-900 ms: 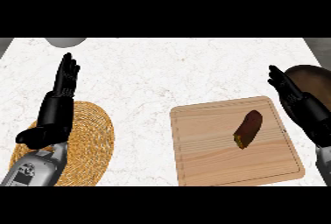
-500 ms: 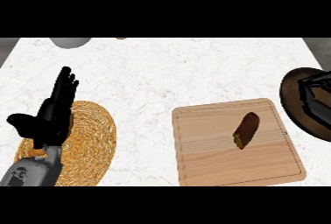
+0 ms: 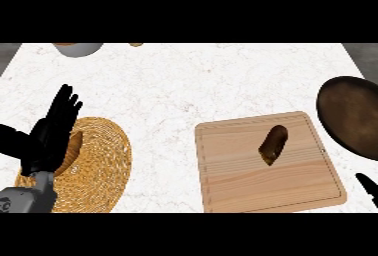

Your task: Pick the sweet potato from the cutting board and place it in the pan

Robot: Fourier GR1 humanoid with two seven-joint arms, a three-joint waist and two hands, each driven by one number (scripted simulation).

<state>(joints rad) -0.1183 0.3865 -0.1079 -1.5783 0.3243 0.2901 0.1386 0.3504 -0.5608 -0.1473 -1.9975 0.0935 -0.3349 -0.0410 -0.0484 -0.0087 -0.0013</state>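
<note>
Since the earlier frames the right hand has dropped out of the middle right and now shows only as a black tip at the lower right edge, so whether its fingers are apart or together cannot be told.

Head view: with that arm gone, the dark round pan lies uncovered at the right edge, up from that black tip. The left hand has shifted little; it rests over the woven straw mat at the lower left, fingers straight and close together pointing up the counter, thumb spread out to the left, holding nothing. Well to the right of those fingers the sweet potato lies untouched on the wooden cutting board, tilted, nearer the board's far edge. A grey bowl sits at the counter's far left edge, beyond the fingertips.
</note>
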